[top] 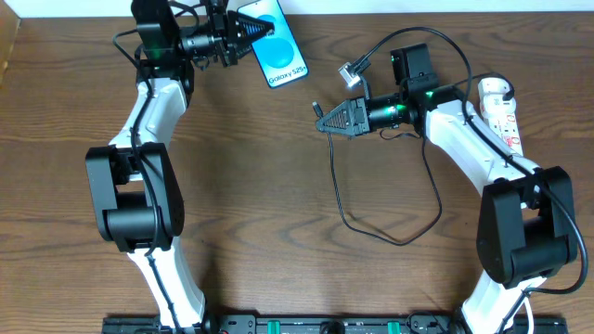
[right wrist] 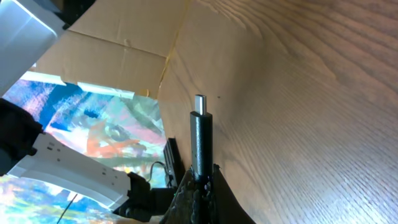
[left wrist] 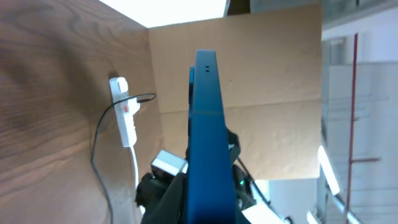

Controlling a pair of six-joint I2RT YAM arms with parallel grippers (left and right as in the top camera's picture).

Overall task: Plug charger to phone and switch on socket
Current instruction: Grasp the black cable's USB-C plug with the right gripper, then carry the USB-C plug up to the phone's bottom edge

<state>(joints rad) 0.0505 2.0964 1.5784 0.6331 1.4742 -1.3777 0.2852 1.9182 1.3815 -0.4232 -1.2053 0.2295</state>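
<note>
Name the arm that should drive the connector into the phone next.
Right. Its tool is shut on the charger with the tip pointing out, while the left tool holds the phone steady.

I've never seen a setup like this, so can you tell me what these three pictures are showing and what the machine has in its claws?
This is a robot with two white arms at a wooden table. One picture looks down from above; the other two come from small cameras on each wrist. The left gripper is shut on the phone, seen edge-on in its wrist view. The right gripper is shut on the charger, a thin black cable; its metal tip sticks out past the fingers. The rest of the cable loops across the table. A white socket strip lies at the right edge.
</note>
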